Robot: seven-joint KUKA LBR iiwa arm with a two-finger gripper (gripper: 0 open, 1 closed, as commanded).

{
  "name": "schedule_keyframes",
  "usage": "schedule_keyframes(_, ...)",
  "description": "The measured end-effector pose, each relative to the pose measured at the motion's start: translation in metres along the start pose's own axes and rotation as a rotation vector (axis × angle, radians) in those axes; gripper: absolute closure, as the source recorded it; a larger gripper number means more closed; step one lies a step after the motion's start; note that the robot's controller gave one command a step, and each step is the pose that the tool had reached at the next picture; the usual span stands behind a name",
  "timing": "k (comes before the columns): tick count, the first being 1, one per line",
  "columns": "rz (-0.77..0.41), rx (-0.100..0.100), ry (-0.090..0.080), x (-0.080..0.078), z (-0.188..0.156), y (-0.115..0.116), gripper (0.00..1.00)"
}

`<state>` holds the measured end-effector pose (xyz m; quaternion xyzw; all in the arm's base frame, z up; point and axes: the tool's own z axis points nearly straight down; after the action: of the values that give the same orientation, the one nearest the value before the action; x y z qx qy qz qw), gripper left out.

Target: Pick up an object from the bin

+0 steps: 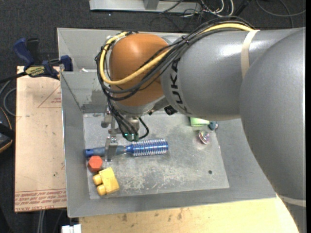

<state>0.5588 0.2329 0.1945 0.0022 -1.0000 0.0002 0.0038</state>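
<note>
Arm in from the bin [204,176]'s right edge, wrist pointing down. My end effector [111,148] is low over the blue brush [147,148]'s handle, near the left edge. Spread or pressed together: cannot tell.

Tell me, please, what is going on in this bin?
A KUKA arm reaches into the grey bin from the right. Its pincer is down at the handle of a blue brush lying on the bin's floor. A small orange piece and a yellow block lie close beside it. Whether the brush is gripped yet cannot be seen.
</note>
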Motion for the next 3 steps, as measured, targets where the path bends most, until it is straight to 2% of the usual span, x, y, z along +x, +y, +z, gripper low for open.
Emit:
schedule_keyframes(1, -0.036, -0.008, -0.02, 0.062, 0.122, -0.049, 0.0)
schedule_keyframes(2, -0.206, -0.003, -0.01, 0.064, 0.106, 0.017, 0.0)
schedule_keyframes(3, -0.202, -0.001, -0.008, 0.063, 0.107, 0.015, 1.0)
